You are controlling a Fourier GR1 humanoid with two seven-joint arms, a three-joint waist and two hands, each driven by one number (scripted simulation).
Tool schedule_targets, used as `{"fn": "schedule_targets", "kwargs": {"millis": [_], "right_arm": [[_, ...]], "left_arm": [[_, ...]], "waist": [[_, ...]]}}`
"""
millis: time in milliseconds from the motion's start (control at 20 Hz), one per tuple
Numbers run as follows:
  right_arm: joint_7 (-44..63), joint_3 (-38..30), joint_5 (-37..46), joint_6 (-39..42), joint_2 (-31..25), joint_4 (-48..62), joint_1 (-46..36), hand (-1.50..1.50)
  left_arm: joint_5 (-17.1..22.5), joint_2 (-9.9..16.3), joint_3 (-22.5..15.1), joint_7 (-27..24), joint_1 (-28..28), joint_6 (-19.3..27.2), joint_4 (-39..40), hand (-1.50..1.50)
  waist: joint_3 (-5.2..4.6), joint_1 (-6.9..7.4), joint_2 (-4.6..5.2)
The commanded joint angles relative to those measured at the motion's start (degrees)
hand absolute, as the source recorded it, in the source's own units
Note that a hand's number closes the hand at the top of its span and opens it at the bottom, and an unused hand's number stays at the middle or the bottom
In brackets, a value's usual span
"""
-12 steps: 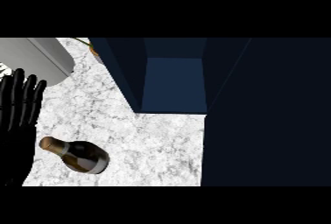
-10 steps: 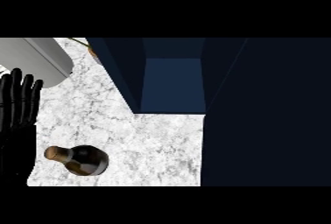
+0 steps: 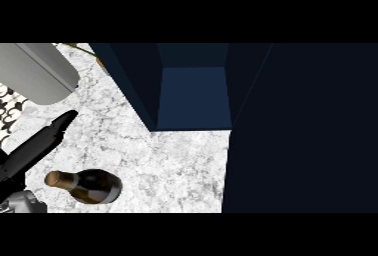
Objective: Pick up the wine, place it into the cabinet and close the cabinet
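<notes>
One dark glass wine bottle (image 3: pixel 90 186) stands on the speckled marble desk (image 3: pixel 170 165), below the open navy cabinet (image 3: pixel 193 97). Left robot hand (image 3: pixel 40 142) stretches flat, fingers straight, just beside the bottle, touching nothing.

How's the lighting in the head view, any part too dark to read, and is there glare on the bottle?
Head view: the marble counter is evenly bright; the cabinet interior is dim blue, and the right side is near black, without readable detail. The wine bottle shows only a faint rim sheen. The left hand reads as a black silhouette.
</notes>
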Motion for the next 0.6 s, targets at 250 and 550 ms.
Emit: {"fn": "schedule_targets", "kwargs": {"millis": [250, 550], "right_arm": [[7.2, 3.1, -7.0, 3.5, -2.2, -7.5, 1.3, -1.50], [7.5, 1.5, -9.1, 3.6, -2.6, -10.0, 4.4, -1.50]], "left_arm": [[-22.6, -0.6, -9.9, 19.7, -14.7, 22.2, 7.8, -1.50], [-38.2, -0.6, -10.8, 36.6, -25.2, 21.1, 13.7, -1.50]], "waist": [[0.21, -1.89, -0.22], [0.18, -1.01, -0.46]]}}
